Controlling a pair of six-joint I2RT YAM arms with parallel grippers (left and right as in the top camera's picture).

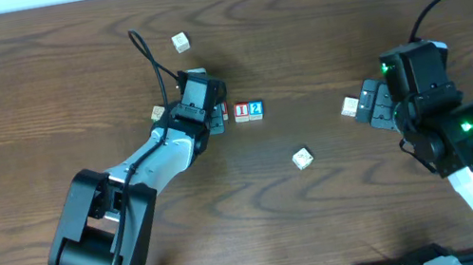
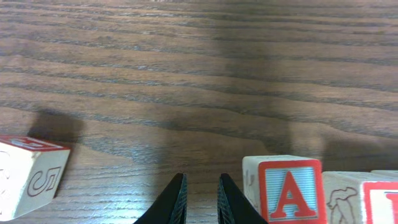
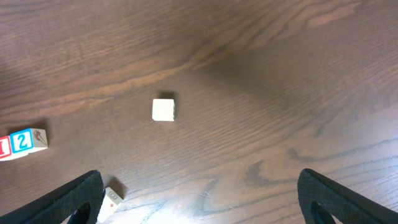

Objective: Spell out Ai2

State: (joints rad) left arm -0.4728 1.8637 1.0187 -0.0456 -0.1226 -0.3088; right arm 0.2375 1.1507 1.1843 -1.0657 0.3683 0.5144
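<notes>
Left wrist view: my left gripper (image 2: 200, 199) pinched shut, empty, beside A cube (image 2: 283, 190); A apart from I cube (image 1: 242, 110), 2 cube (image 1: 256, 108) after; right gripper (image 3: 202, 193) wide, empty; spelling looks nearly complete; next: move A nearer to I cube

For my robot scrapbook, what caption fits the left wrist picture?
Left gripper, shut and empty, beside the small wooden cube with a red A on a dark wooden table.

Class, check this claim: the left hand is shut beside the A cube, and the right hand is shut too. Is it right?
No. The right hand is wide open, as the right wrist view shows. The left hand is shut beside the A cube.
</notes>
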